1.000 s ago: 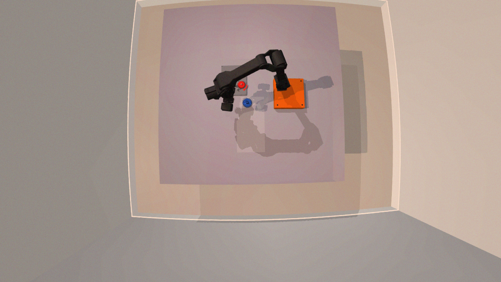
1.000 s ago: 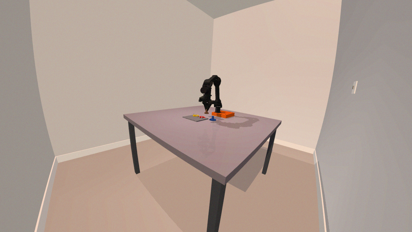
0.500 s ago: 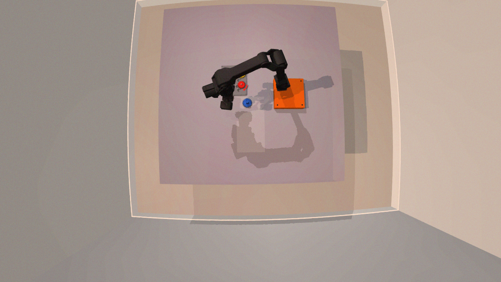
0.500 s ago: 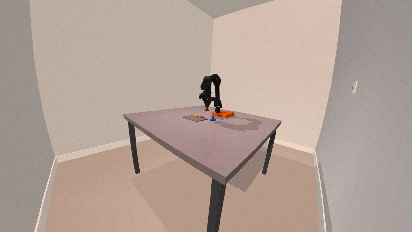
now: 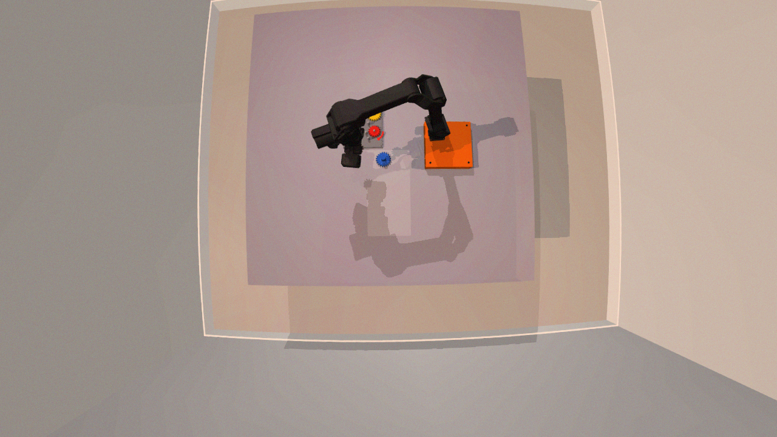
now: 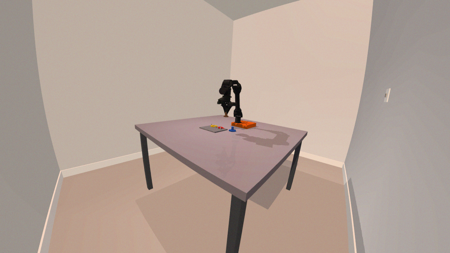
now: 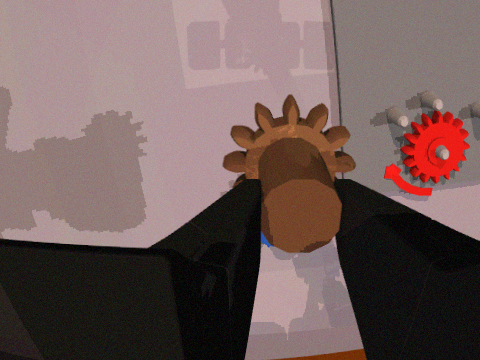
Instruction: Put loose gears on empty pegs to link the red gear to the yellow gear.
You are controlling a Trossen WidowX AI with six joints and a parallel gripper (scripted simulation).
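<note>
Gripper point(image 6: 225, 113) point(image 7: 296, 196) clamped on the smooth cylindrical stem of a brown toothed gear point(image 6: 225, 116) point(image 7: 291, 131), held above the table point(image 6: 220, 150). Lower than the gripper: blue gear point(image 5: 383, 159) point(image 6: 232, 129), upright-stemmed; red gear point(image 5: 374, 130) point(image 6: 221, 127) point(image 7: 436, 147), fine-toothed, on the flat grey board point(image 5: 373, 144) point(image 6: 215, 130) point(image 7: 405, 45).
</note>
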